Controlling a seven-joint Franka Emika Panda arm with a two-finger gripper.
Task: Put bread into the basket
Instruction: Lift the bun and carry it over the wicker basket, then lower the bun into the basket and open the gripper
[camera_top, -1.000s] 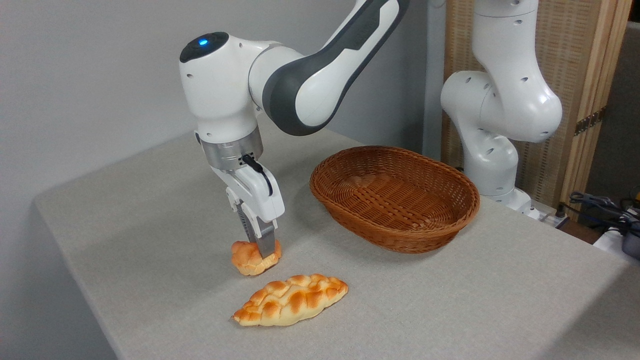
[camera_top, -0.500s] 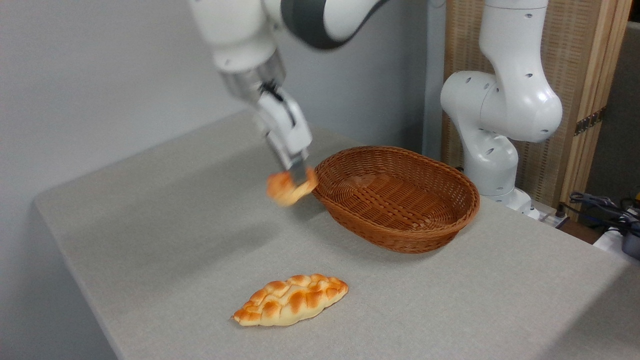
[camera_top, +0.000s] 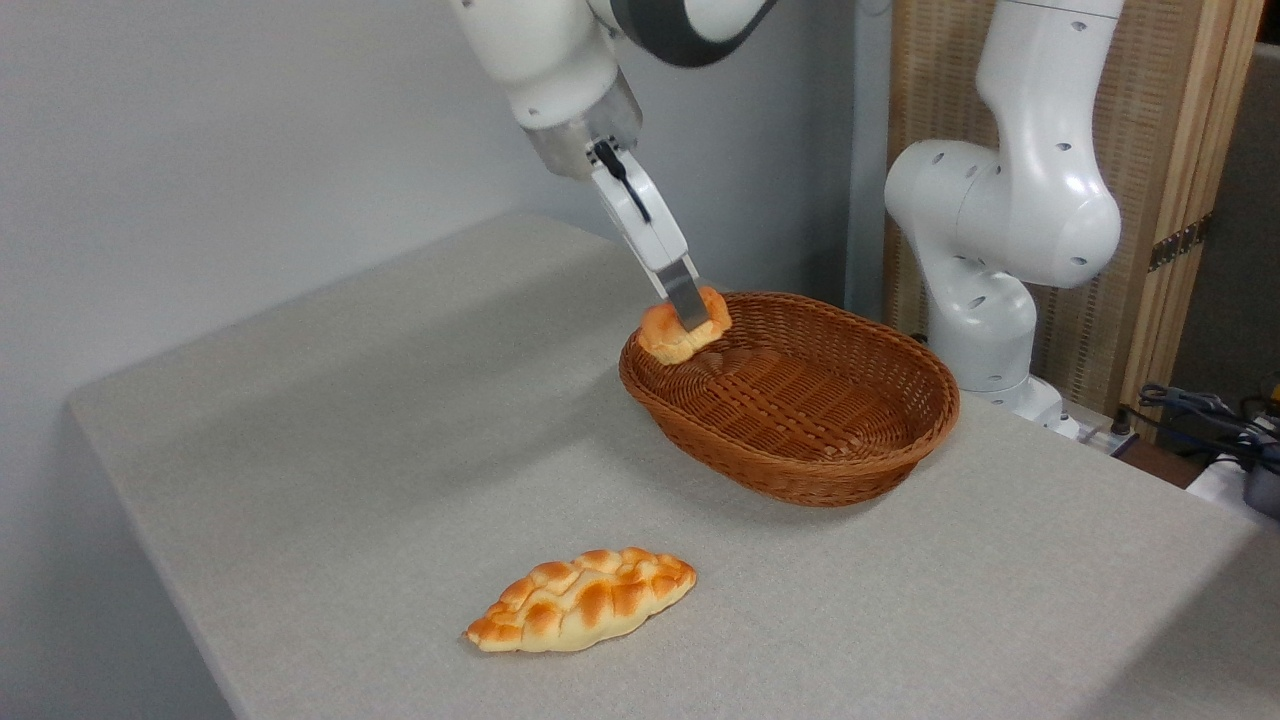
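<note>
The bread (camera_top: 678, 333) is a small round bun, golden-orange with a knobbly, cracked top, and it hangs in the air right over the far-left rim of the basket (camera_top: 800, 465), clear of the table. The gripper (camera_top: 693, 315) is clamped on it, its slim metal fingers (camera_top: 684, 296) pinching the bun from above at a slant. The basket is an oval of brown woven wicker with low sides, and its ribbed weave shows plainly across the bottom, nothing lying in it. Well apart from all that, near the front of the table (camera_top: 300, 450), a longer braided loaf (camera_top: 583, 600) with pointed ends lies flat on the grey, cloth-like surface, glossy and toasted along its ridges.
</note>
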